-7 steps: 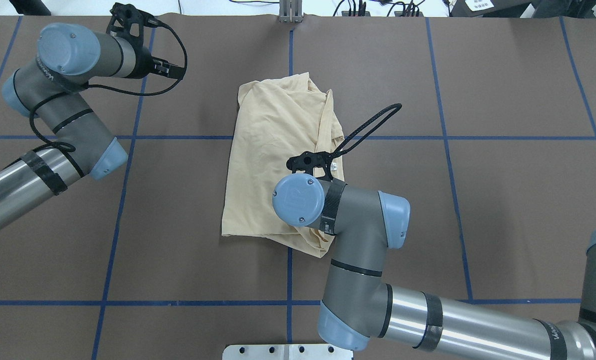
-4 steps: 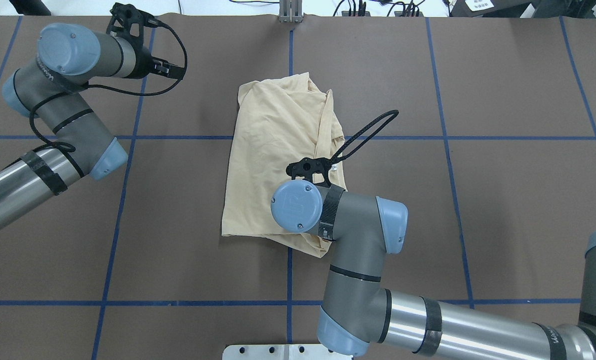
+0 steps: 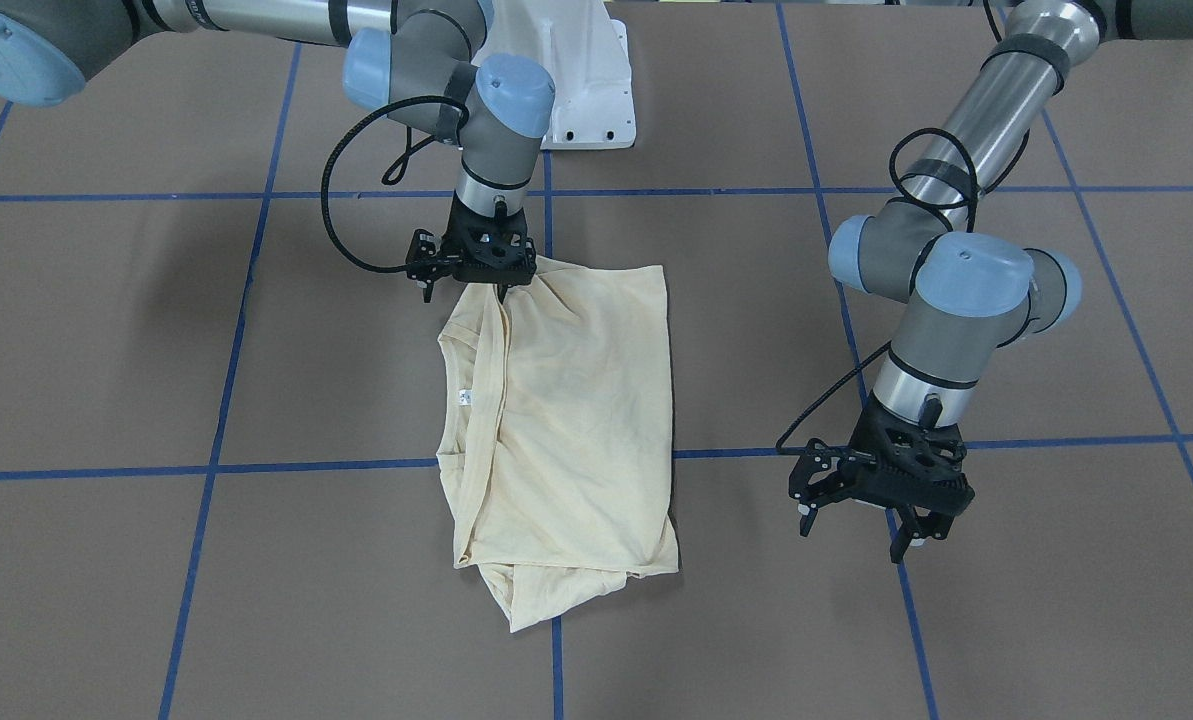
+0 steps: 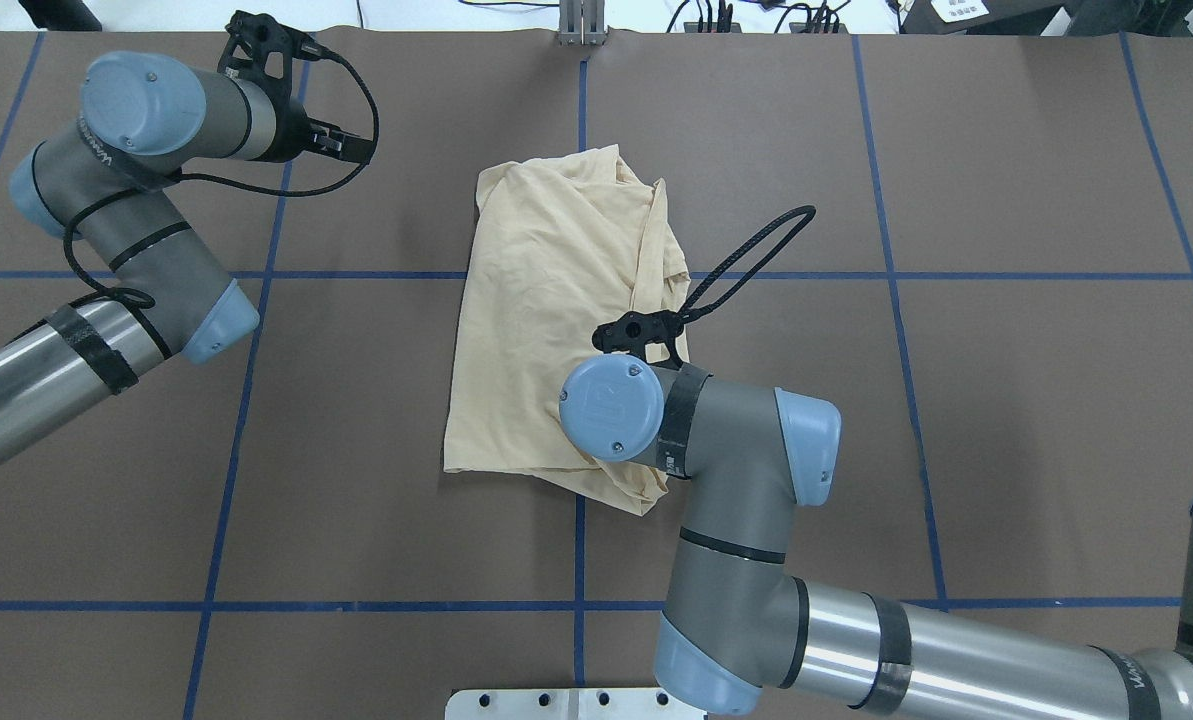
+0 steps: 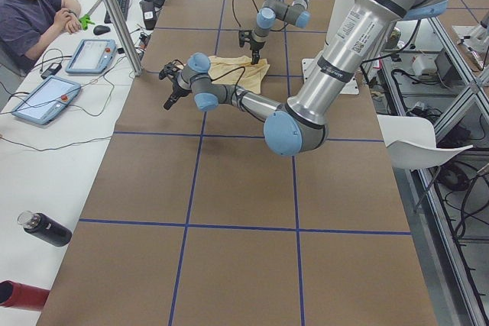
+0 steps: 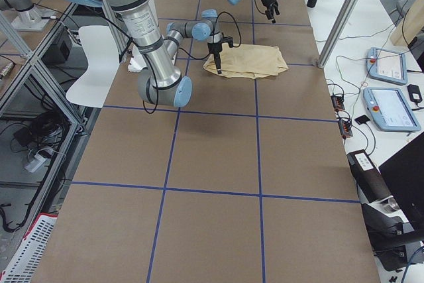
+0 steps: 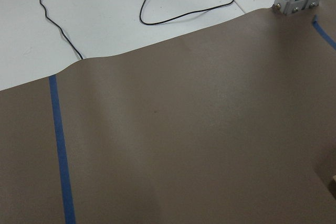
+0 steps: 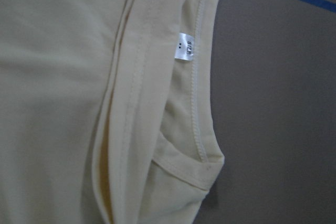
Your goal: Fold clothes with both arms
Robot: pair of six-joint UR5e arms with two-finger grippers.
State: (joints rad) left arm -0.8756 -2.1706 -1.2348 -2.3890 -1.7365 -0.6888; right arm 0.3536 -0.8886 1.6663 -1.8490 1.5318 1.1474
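- The right gripper (image 3: pixel 501 290) points straight down at the robot-side end of the T-shirt (image 3: pixel 576 400), on the long fold that runs along the garment.
- In the front-facing view its fingers show as two separate black tips, so the jaws are wide open, and one tip is at the cloth.
- No fabric is pinched between them. The wrist hides the tool from overhead, and the right wrist view does not take in the fingers.
- That wrist view is filled with cream knit. It shows the stitched collar seam (image 8: pixel 198 103), the white neck label (image 8: pixel 185 50) and a strip of brown table (image 8: pixel 273 129) beside them.
- The left gripper (image 3: pixel 919 540) hangs over bare table on the robot's left, well apart from the shirt.
- Its two fingers stand apart with a clear gap. The tool is released, with nothing between the fingers.
- The left wrist view shows only the brown covering, a blue tape line (image 7: pixel 59 150) and a white surface (image 7: pixel 105 19) with cables past the table's edge.
- The T-shirt lies flat in the middle of the table, folded lengthwise into a long panel over the crossing of two tape lines.
- Its collar and label sit on the side towards the robot's right. The end farthest from the robot is bunched into a loose point.
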